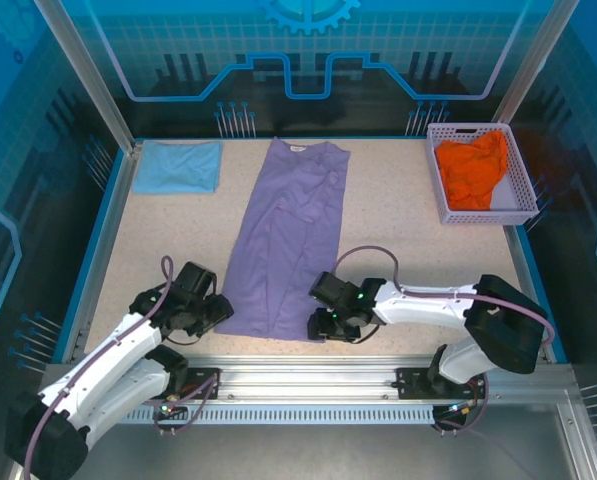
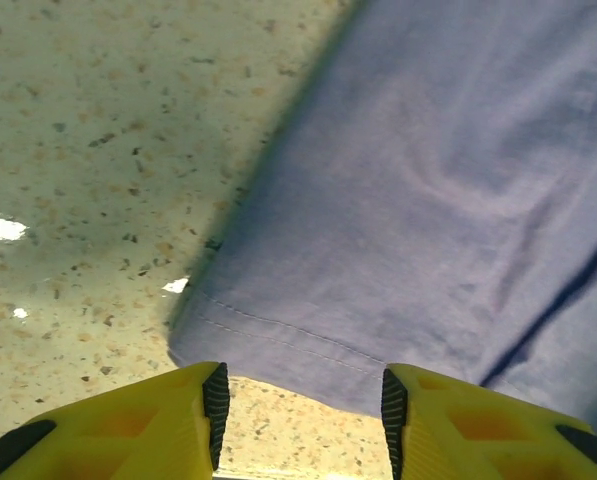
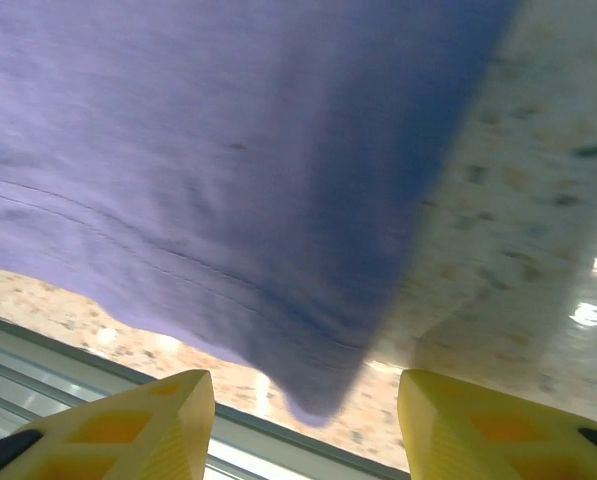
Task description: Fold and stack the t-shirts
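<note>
Inspecting the table (image 1: 408, 250), the large lavender-purple cloth t-shirt (image 1: 283, 240) lies flat down the middle as a long narrow strip, collar at the far side and hem at the near edge. A light blue cloth t-shirt (image 1: 181, 166) sits folded at the far left corner, and an orange cloth t-shirt (image 1: 473, 170) lies crumpled in the pale lattice plastic basket (image 1: 486, 214) at the far right. The left gripper (image 1: 210, 312) is set at the near-left hem corner (image 2: 193, 335) and the right gripper (image 1: 323, 318) at the near-right hem corner (image 3: 313, 400). Both stand released, jaws apart, with the corner just ahead of the yellow fingers (image 2: 178, 420) and no cloth seen pinched. In my judgement the lavender shirt is light, limp and layered: it will sag and trail when lifted, and a shallow bite may catch the top layer alone. The stitched hem at the two corners is the firmest hold, and both corners should be taken evenly so the strip folds square. The hem lies close to the metal rail (image 1: 318, 375) along the near edge, leaving little room behind the grippers. Bare table lies on both sides of the strip and towards the far side, well apart from the blue shirt and the basket, which suits a fold carried away from the arms.
</note>
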